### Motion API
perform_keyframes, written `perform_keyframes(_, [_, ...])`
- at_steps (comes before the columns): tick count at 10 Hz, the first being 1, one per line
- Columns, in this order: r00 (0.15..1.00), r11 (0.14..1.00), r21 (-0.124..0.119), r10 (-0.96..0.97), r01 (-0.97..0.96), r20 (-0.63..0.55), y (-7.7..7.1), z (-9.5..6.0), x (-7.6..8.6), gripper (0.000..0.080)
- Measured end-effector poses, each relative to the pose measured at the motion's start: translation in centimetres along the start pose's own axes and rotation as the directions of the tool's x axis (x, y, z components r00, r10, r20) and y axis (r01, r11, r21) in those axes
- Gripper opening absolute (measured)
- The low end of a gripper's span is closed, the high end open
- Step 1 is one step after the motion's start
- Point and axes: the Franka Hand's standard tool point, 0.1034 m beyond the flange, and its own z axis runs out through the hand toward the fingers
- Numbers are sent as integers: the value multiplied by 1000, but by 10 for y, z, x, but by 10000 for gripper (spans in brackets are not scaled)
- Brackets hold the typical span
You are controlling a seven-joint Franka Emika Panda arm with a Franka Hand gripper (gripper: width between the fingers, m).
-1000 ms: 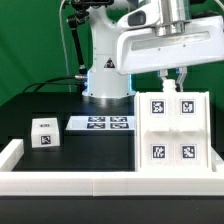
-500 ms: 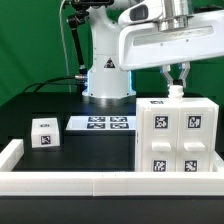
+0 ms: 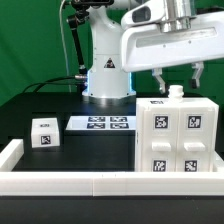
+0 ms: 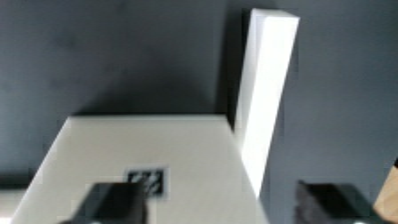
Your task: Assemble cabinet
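The cabinet [image 3: 174, 135], a large white box with square tags on its front, stands on the black table at the exterior view's right. A small white nub [image 3: 177, 92] sticks up from its top. My gripper [image 3: 177, 78] hangs just above the cabinet's top, open and empty, with one finger on each side of the nub. In the wrist view the gripper [image 4: 228, 203] is partly open over the cabinet's white top [image 4: 143, 145], which carries a tag [image 4: 155, 183]. A narrow white panel edge [image 4: 267, 90] runs away from it.
A small white tagged block [image 3: 43, 133] sits at the exterior view's left. The marker board [image 3: 98, 124] lies before the robot base [image 3: 106, 80]. Plain white border rails run along the front [image 3: 90, 181] and the left [image 3: 10, 152].
The cabinet has settled lower on the table, its top now showing. My gripper, shut a second ago, has opened partway.
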Motion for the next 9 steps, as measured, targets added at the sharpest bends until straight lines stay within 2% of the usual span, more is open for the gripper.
perform_keyframes(1, [999, 999, -7, -40, 40, 19, 10, 3, -12, 584])
perform_keyframes(2, [998, 998, -17, -57, 57, 18, 28, 5, -20, 584])
perform_keyframes(3, [996, 996, -25, -88, 88, 34, 49, 8, -31, 743])
perform_keyframes(4, [992, 993, -32, -116, 117, 50, 77, 9, -44, 782])
perform_keyframes(5, [990, 992, -35, -119, 121, 70, 102, 6, -50, 782])
perform_keyframes(6, [989, 994, -25, -100, 103, 113, 121, 3, -54, 796])
perform_keyframes(7, [985, 996, -17, -87, 91, 152, 127, -2, -51, 797])
perform_keyframes(8, [984, 997, -20, -76, 80, 161, 124, -6, -44, 797])
perform_keyframes(9, [984, 996, -19, -84, 88, 156, 124, -5, -43, 797])
